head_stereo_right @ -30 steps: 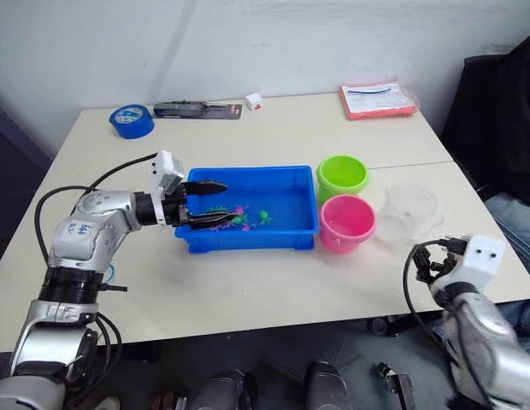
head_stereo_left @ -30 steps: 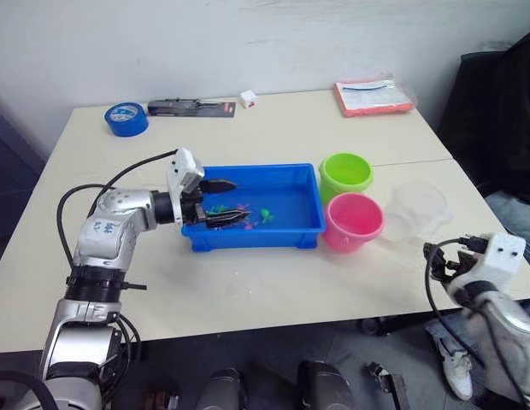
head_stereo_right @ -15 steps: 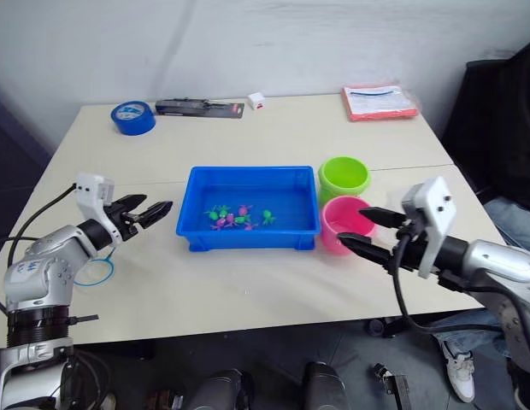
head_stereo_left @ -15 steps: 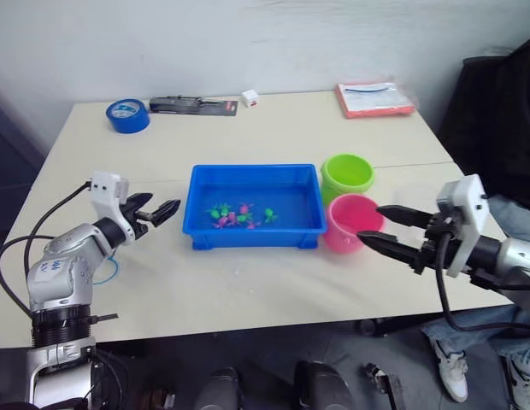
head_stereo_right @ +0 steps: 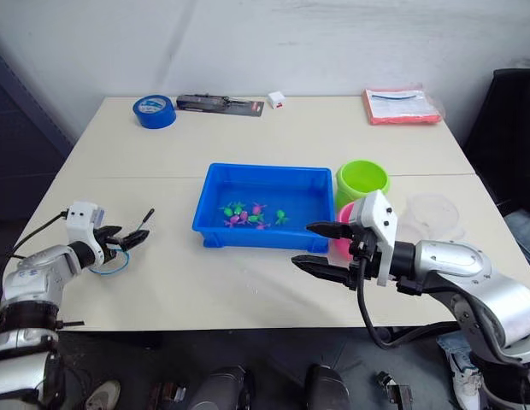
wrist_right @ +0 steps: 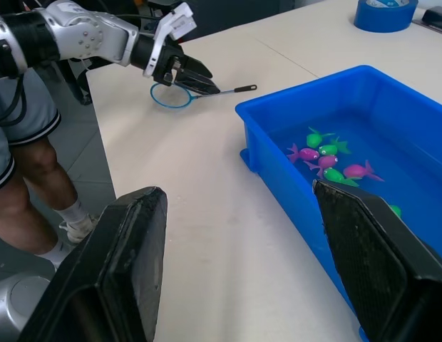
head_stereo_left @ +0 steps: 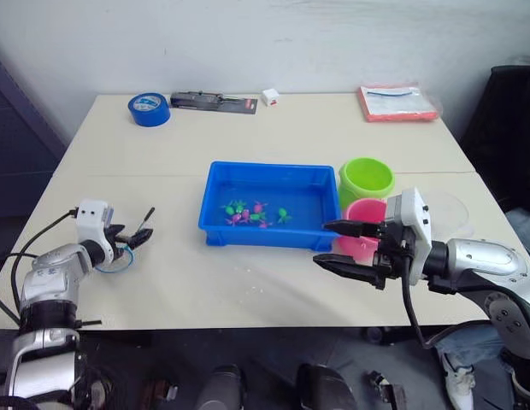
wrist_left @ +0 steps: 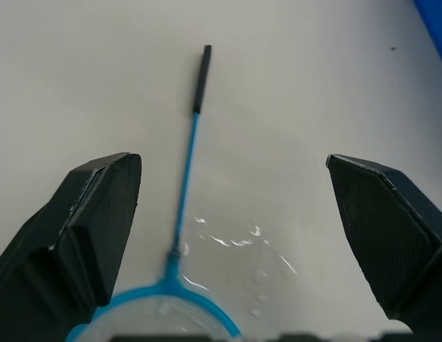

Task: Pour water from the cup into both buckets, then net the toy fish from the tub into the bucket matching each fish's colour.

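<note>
left gripper (wrist_left: 228, 235) sits low over the table's (head_stereo_left: 273, 120) left side, its two black fingers (wrist_left: 85, 214) spread wide apart, nothing between them but the net (wrist_left: 185, 228). the net lies flat on the table, blue ring nearest the gripper, thin handle running away from it between the open fingers, black grip at the far end. small beads of water glint on the table beside the ring. from the head view the net's ring (head_stereo_left: 113, 259) lies just under the gripper and the handle tip points toward the tub (head_stereo_left: 269, 203).

over to the right gripper (head_stereo_left: 335, 245): fingers wide apart, holding nothing, hovering in front of the tub's right end and just before the pink bucket (head_stereo_left: 365, 229). the wrist camera looks along it across the tub's near corner, where the toy fish (wrist_right: 328, 160) float, pink and green ones bunched together in the water.

the green bucket (head_stereo_left: 366, 180) stands behind the pink one, the two touching or nearly so, both just right of the tub. the clear cup (head_stereo_right: 433, 213) stands to the right of the buckets.

along the table's far edge: a blue tape roll (head_stereo_left: 149, 108), a dark flat packet (head_stereo_left: 215, 102), a small white block (head_stereo_left: 270, 96) and a red-edged packet (head_stereo_left: 398, 101).
</note>
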